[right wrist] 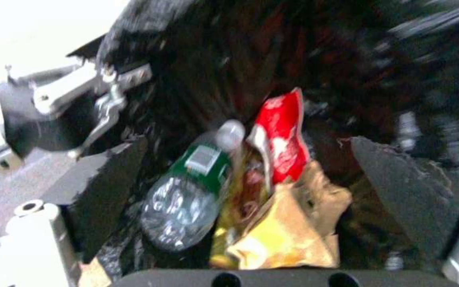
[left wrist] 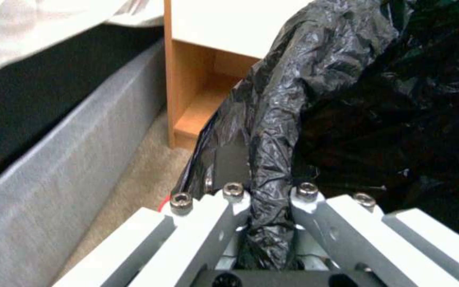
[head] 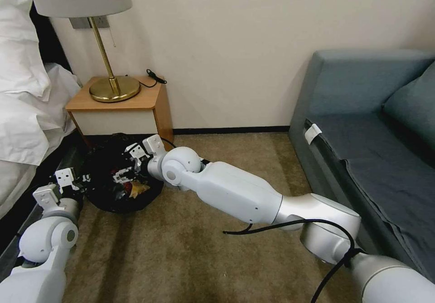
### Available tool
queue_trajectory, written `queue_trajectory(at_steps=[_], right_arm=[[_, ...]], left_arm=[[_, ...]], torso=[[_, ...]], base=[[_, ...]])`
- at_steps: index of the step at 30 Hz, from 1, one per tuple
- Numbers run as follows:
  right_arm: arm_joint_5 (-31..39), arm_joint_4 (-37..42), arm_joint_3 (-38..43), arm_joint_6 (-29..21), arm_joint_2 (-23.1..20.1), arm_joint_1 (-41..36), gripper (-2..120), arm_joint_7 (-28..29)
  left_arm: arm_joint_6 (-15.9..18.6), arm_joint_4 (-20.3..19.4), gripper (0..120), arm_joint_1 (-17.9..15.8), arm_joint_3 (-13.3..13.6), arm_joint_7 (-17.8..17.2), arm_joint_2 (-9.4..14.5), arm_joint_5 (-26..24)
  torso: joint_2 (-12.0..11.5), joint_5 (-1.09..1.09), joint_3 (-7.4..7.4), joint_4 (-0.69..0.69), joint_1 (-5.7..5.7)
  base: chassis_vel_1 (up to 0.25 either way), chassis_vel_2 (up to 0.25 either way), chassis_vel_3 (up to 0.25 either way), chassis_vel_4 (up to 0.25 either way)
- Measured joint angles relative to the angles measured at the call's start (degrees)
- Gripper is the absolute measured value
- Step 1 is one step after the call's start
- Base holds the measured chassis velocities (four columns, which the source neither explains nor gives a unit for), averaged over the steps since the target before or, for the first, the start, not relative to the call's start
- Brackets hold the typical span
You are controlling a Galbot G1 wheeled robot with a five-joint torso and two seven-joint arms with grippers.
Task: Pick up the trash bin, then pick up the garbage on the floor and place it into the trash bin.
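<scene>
While above the garbage [right wrist: 251,187], right end effector [right wrist: 251,175] agape, empty; green label [right wrist: 202,158] unreadable.

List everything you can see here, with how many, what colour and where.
trash bin: one, black-bagged, floor before the nightstand
bottle: one, clear with green label, in the bin
red wrapper: one, in the bin
yellow wrapper: one, in the bin
paper bag: one, brown, in the bin
nightstand: one, wood, by the wall
lamp: one, brass, on the nightstand
sofa: one, blue-grey, at right
bed: one, white, at left
left claw: shut on the bin's bag rim
right claw: open, over the bin
</scene>
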Motion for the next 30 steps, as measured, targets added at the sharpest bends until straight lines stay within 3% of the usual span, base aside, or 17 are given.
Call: queue_trajectory(at_steps=[4,7,11,18,30], right_arm=[[0.0,1.0,1.5,0.2,-1.2,0.0,100,1.0],[0.1,2.7,4.2,0.5,-3.6,0.1,100,2.2],[0.2,4.3,5.7,0.6,-5.4,-0.3,100,3.0],[-0.4,5.8,7.1,0.6,-7.2,-2.5,100,3.4],[-1.7,6.4,8.4,0.8,-8.0,-4.2,100,3.3]], left_arm=[[0.8,1.0,1,-0.9,0.0,-1.3,-0.4,-2.9],[2.8,3.3,1,-3.1,-0.1,-4.5,-1.4,-9.4],[3.5,5.9,1,-4.7,-0.9,-6.3,-2.5,-13.5],[6.7,8.2,1,-5.0,-2.1,-10.0,-4.1,-21.1],[7.2,13.0,1,-5.2,-3.0,-12.5,-5.6,-23.6]], torso=[[0.0,0.00,0.00,0.00,0.00],[0.0,0.00,0.00,-0.02,0.00],[0.0,0.01,0.00,-0.03,0.00],[0.0,0.01,0.00,-0.01,0.00],[0.0,-0.01,0.00,0.00,0.00]], base=[[0.000,0.000,0.000,0.000],[0.000,0.000,0.000,0.000],[0.000,0.000,0.000,0.000],[0.000,0.000,0.000,0.000],[0.000,0.000,0.000,0.000]])
